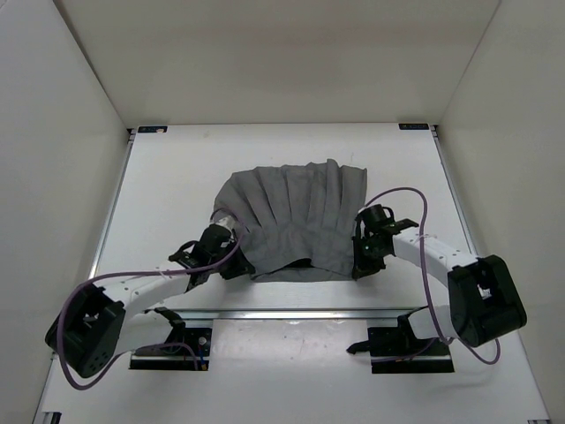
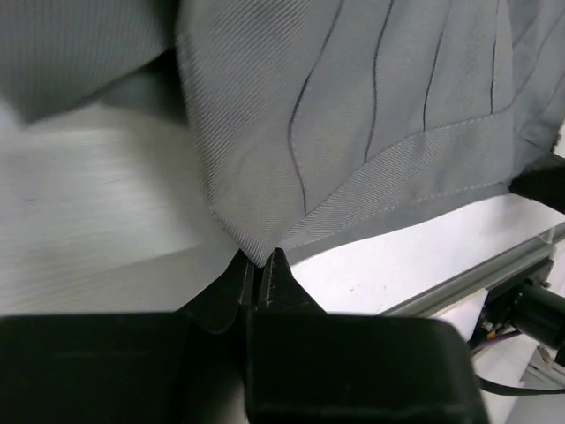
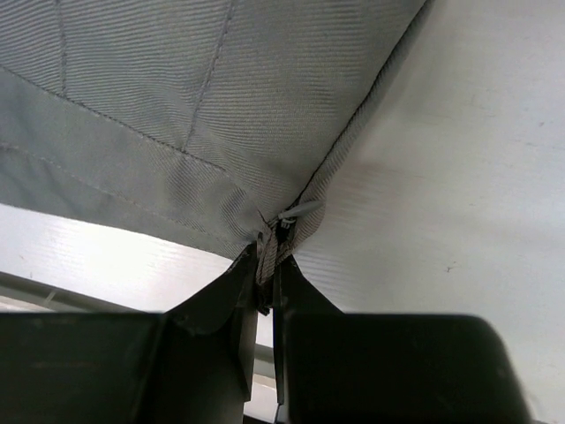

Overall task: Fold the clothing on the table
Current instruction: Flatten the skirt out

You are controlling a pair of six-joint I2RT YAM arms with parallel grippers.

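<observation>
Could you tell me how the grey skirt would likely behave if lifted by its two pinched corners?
Probably floppy: the skirt folds and ripples where the left gripper pinches its corner. Likely light, since the right gripper holds it by just a thin fold. It may sag between them.

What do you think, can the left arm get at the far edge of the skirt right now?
Probably not freely: the left gripper is shut on the near left corner of the skirt, so it would have to let go first or carry that corner along.
</observation>
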